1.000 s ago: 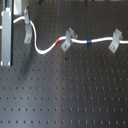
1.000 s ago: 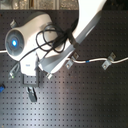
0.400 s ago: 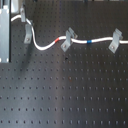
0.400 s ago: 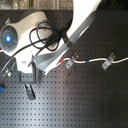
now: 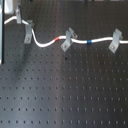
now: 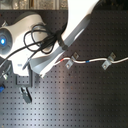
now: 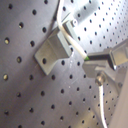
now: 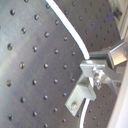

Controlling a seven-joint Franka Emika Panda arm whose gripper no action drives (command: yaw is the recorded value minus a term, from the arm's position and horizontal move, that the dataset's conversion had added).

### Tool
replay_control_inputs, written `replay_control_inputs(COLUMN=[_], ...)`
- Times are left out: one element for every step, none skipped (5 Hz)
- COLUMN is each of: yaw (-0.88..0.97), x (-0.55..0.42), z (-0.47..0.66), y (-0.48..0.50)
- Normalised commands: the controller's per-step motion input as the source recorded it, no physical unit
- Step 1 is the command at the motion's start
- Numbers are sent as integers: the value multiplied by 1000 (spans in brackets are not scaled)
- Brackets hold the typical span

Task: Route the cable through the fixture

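The white cable runs across the board in the first exterior view, with its red band and blue band on either side of a slanted clip. The upright grey fixture stands at the far left of the first exterior view. My gripper is just above and left of it, shut on the cable. In the first wrist view the cable passes along the fixture's edge into my gripper. Whether it sits inside the fixture I cannot tell.
Two shorter slanted grey clips hold the cable further right in the first exterior view. The black perforated board spreads below. In the second exterior view the arm's white body and black hoses cover the left part.
My gripper has moved a little up and to the left in the first exterior view, pulling the cable end with it. The cable's bend by the fixture has tightened.
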Motion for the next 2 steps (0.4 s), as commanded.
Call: replay_control_inputs(yaw=[0,20], x=[-182,-43], z=[271,0], y=[-1,-1])
